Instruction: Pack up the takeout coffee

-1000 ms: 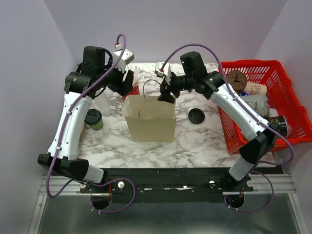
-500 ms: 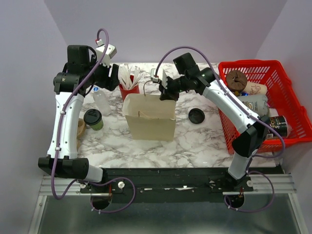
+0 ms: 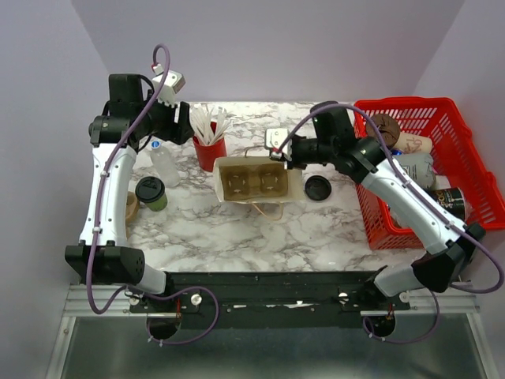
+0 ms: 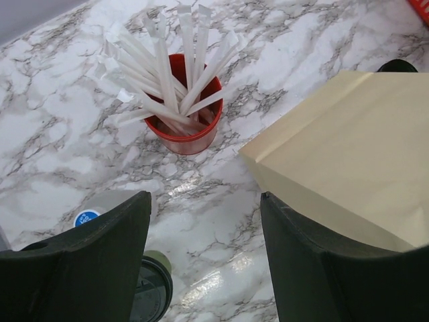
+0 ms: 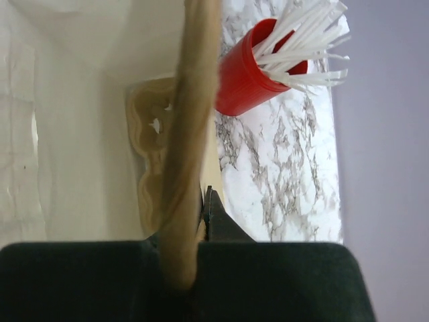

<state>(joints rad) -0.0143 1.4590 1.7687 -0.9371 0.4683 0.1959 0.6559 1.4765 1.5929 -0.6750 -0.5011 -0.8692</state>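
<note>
Left of the paper bag (image 3: 258, 180) stands the lidded olive coffee cup (image 3: 151, 192). Beyond it the left gripper (image 4: 204, 201) hovers, fingers spread; the right gripper (image 3: 280, 151) pinches the bag's twine handle (image 5: 191, 134). I'd hold that mouth wide, then grasp the cup squarely.

left arm (image 3: 106, 189) is staying raised, wrist bending inward | left gripper (image 4: 204, 201) is hovering, fingers spread wide | right arm (image 3: 402, 197) is reaching leftward toward centre | right gripper (image 3: 278, 154) is pinching a bag handle (image 5: 194, 134)
</note>
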